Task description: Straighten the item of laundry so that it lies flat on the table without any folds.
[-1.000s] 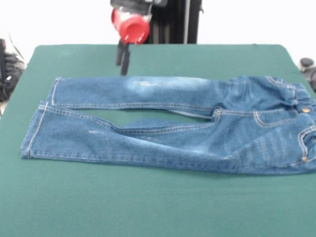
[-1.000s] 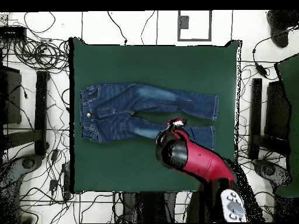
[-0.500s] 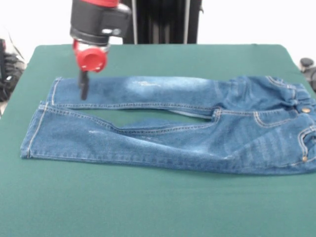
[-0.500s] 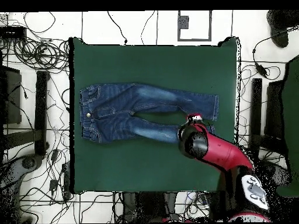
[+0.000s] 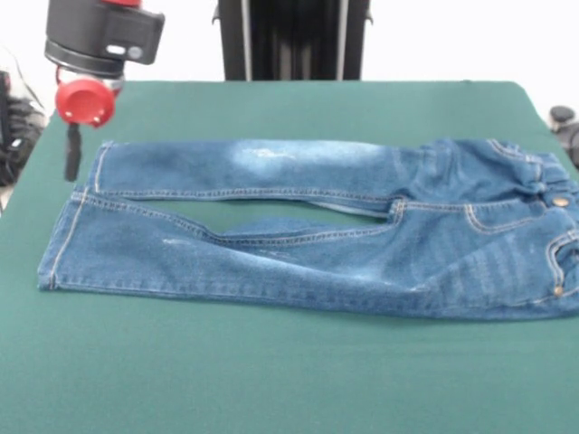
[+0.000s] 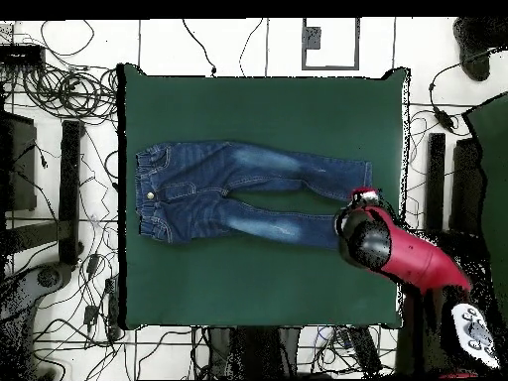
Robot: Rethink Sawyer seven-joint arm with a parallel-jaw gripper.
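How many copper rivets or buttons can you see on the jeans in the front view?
2: one at the waistband and one lower by the pocket on the jeans. Others may lie past the picture's edge.

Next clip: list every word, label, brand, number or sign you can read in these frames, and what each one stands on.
No readable text in either view.
Jeans: only orange stitching and copper rivets show; no brand tag is legible.
Gripper and the arm: no lettering can be made out.
Green table: unmarked.
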